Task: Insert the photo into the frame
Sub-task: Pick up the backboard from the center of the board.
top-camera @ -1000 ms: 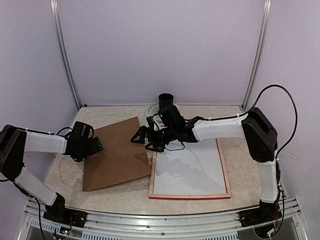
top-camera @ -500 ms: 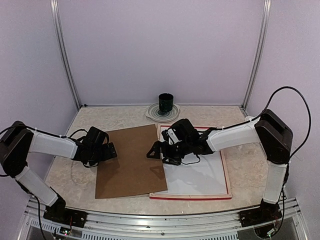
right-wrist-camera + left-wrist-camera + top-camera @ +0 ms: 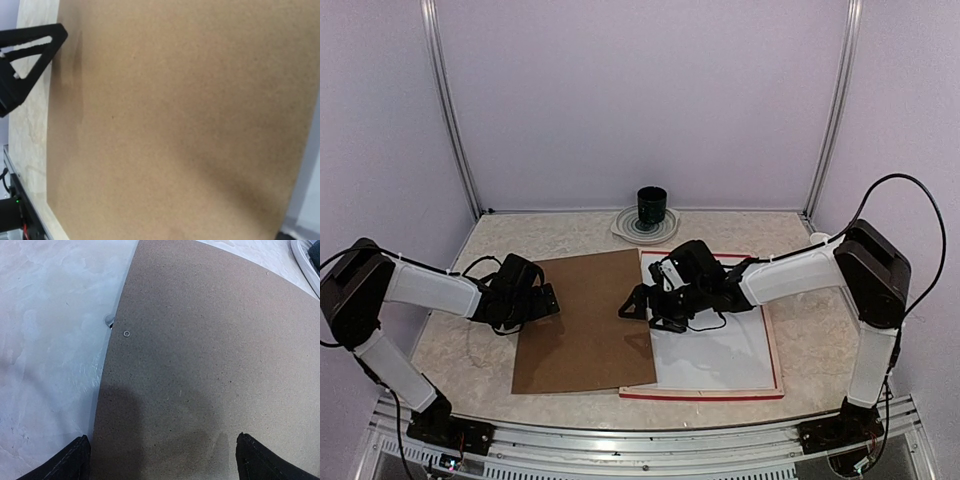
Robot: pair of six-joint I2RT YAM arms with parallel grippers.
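The frame [image 3: 720,395] lies flat at the right, red along its near edge and pale wood up its sides. A white sheet [image 3: 720,352] fills it. The photo's printed side shows in no view. A brown backing board [image 3: 582,325] lies left of centre, and its right edge overlaps the frame's left side. My left gripper [image 3: 542,300] is open at the board's left edge. In the left wrist view its fingers [image 3: 75,462] straddle that edge. My right gripper [image 3: 645,308] is open low at the board's right edge. The board [image 3: 175,125] fills the right wrist view.
A dark green cup [image 3: 652,206] stands on a white plate [image 3: 625,228] at the back centre, and the plate's rim [image 3: 305,260] shows in the left wrist view. Marble tabletop [image 3: 450,350] lies left of the board. Metal posts and purple walls close in the cell.
The board has slid to the right and squared up, now lapping over the frame's left edge. Both grippers moved right with it, still open.
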